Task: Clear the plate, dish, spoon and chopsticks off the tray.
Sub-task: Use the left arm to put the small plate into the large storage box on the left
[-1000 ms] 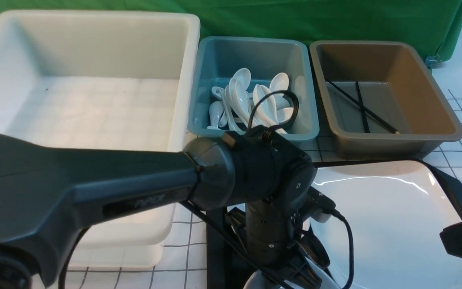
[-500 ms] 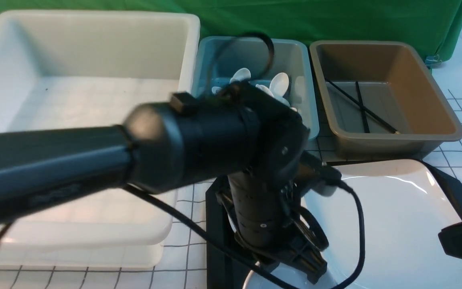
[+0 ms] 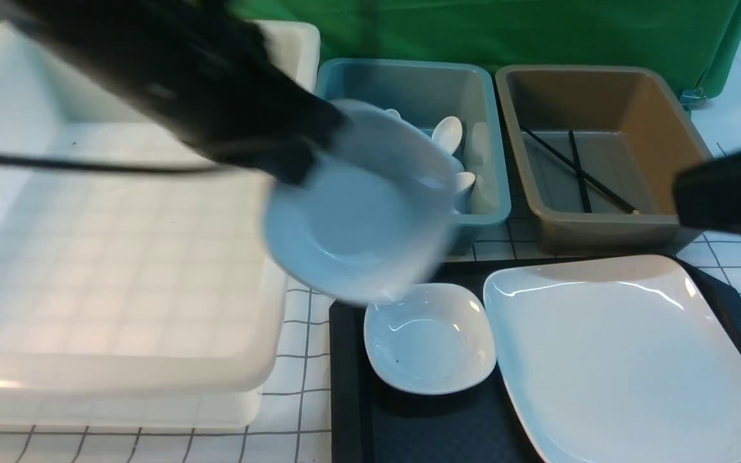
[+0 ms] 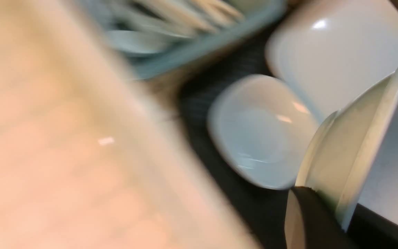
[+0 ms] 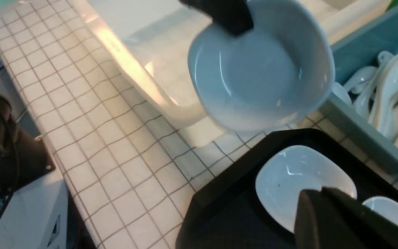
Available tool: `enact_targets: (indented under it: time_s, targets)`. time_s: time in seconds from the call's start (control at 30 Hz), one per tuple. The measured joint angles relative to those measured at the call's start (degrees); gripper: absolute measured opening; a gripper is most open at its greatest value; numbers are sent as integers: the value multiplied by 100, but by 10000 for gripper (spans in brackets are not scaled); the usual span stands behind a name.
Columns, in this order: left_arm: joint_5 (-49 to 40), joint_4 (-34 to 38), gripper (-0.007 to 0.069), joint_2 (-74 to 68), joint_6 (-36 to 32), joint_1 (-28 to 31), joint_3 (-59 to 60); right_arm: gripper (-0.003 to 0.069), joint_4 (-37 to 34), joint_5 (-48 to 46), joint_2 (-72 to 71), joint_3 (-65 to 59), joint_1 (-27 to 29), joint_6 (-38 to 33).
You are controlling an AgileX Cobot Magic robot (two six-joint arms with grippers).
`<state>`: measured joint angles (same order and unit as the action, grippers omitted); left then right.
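My left gripper (image 3: pixel 296 164) is shut on the rim of a small white dish (image 3: pixel 357 218), blurred and tilted in the air over the gap between the white tub (image 3: pixel 119 257) and the blue tub (image 3: pixel 409 83). In the left wrist view its fingers (image 4: pixel 309 214) pinch that dish (image 4: pixel 354 138). A second small dish (image 3: pixel 429 337) and the large white plate (image 3: pixel 621 366) lie on the black tray (image 3: pixel 348 399). White spoons (image 3: pixel 448 132) lie in the blue tub. Black chopsticks (image 3: pixel 576 170) lie crossed in the brown tub (image 3: pixel 673 128). My right gripper (image 5: pixel 311 195) is shut and empty, above the tray.
The blue and brown tubs stand behind the tray, and the white tub to its left, on a white gridded tabletop (image 3: pixel 300 444). A green cloth (image 3: pixel 538 32) hangs at the back. My right arm (image 3: pixel 731 193) hovers high over the tray, in front of the brown tub.
My left arm has lifted off the tray, carrying a small dish up and left toward the white tub. That uncovered the second dish on the tray. My right arm has risen.
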<state>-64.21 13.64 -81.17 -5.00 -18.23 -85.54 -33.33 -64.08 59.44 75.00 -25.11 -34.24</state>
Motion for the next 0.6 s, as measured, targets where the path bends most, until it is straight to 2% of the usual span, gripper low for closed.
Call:
enact_targets:
  time_s: [0.1, 0.13, 0.17, 0.2, 0.27, 0.37, 0.43, 0.57, 0.6]
  targets:
    - [45, 372, 27, 102, -428, 1418, 290, 4, 93, -84, 649, 490, -519, 1]
    - [104, 537, 27, 89, -585, 1758, 418, 4, 167, -68, 812, 615, -689, 53]
    - [105, 536, 27, 89, -630, 1840, 452, 4, 215, -62, 854, 639, -732, 71]
    - [264, 836, 27, 6, -1025, 2475, 749, 4, 434, 21, 1160, 812, -1083, 237]
    - [410, 1112, 27, -137, -1430, 2918, 1150, 4, 824, 125, 1508, 961, -1488, 449]
    - [509, 1356, 27, -496, -1941, 3214, 1663, 4, 1218, 231, 1939, 1076, -1898, 639]
    - [592, 1423, 27, -661, -2077, 3221, 1808, 5, 1269, 252, 2051, 1092, -1973, 679]
    - [836, 1610, 29, -1170, -2341, 2982, 1963, 9, 1342, 423, 2279, 1104, -2077, 733]
    - [925, 1510, 45, -1392, -2374, 2753, 1963, 10, 1362, 512, 2285, 1104, -2077, 770]
